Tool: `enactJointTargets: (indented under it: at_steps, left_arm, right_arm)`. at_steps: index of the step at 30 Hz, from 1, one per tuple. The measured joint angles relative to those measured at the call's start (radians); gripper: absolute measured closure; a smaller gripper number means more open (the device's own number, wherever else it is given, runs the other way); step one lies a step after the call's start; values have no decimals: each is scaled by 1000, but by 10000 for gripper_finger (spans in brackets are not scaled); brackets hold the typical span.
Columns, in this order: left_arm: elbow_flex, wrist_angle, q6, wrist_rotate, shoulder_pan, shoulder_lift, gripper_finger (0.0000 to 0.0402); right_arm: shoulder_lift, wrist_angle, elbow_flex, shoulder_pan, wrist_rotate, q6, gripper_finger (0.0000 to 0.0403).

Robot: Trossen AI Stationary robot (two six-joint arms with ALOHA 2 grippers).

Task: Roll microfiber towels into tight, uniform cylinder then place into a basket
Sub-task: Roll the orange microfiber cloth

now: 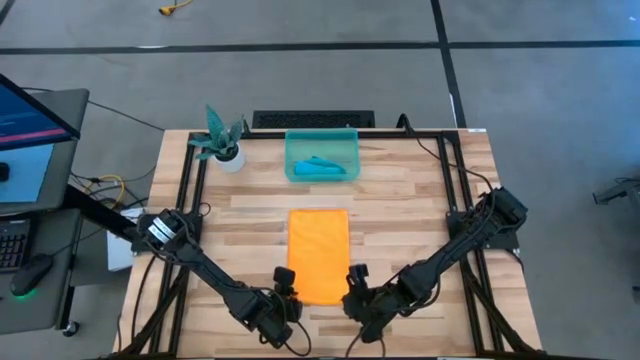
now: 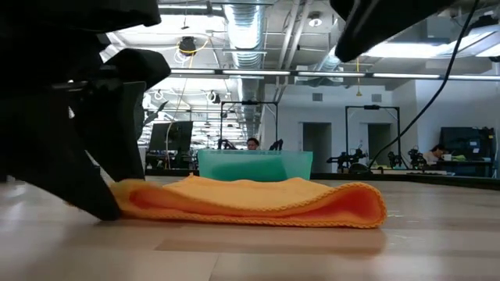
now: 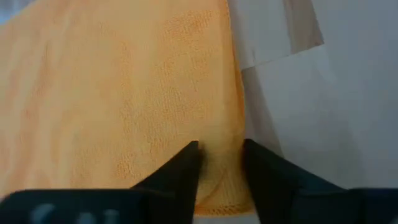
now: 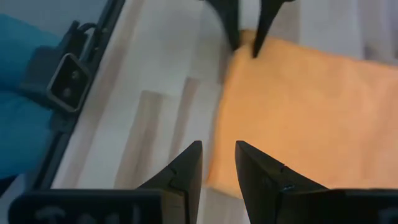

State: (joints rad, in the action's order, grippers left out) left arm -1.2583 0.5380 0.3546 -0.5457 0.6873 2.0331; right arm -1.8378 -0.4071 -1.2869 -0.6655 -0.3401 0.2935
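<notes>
The orange-yellow towel [image 1: 319,252] lies folded flat on the table, with a rounded fold along its right side [image 2: 375,209]. My left gripper [image 1: 287,285] is down at the towel's near left corner, closing on it. My right gripper [image 1: 356,283] hovers above the near right corner [image 4: 227,177], open by a narrow gap with nothing between its fingers. At the far middle stands the teal basket [image 1: 321,133], and a rolled teal-blue towel [image 1: 322,167] lies inside it. My left gripper is closing on the orange towel's left edge strip [image 3: 219,149] just beside its near left corner, one finger on either side. The fingers [image 3: 186,171] slant down from the table's near left. How many layers are between them I cannot tell. The towel lies on the table.
A white pot with a teal plant [image 1: 222,140] stands at the far left beside the basket. A black bar [image 1: 312,119] lies behind the basket. Black frame rails [image 1: 190,200] run along the table's left and right sides. Bare wood lies on either side of the towel.
</notes>
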Motion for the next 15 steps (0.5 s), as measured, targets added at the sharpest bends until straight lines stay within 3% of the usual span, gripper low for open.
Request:
enactJointTargets:
  at_steps: [7, 15]
  left_arm:
    - [4, -4, -21, -23, -3, 4, 388]
    - [-1, -19, -32, -46, -5, 6, 383]
  right_arm:
    - [-8, -1, -1, 0, 58, 29, 282]
    - [-131, 10, 2, -18, 44, -6, 255]
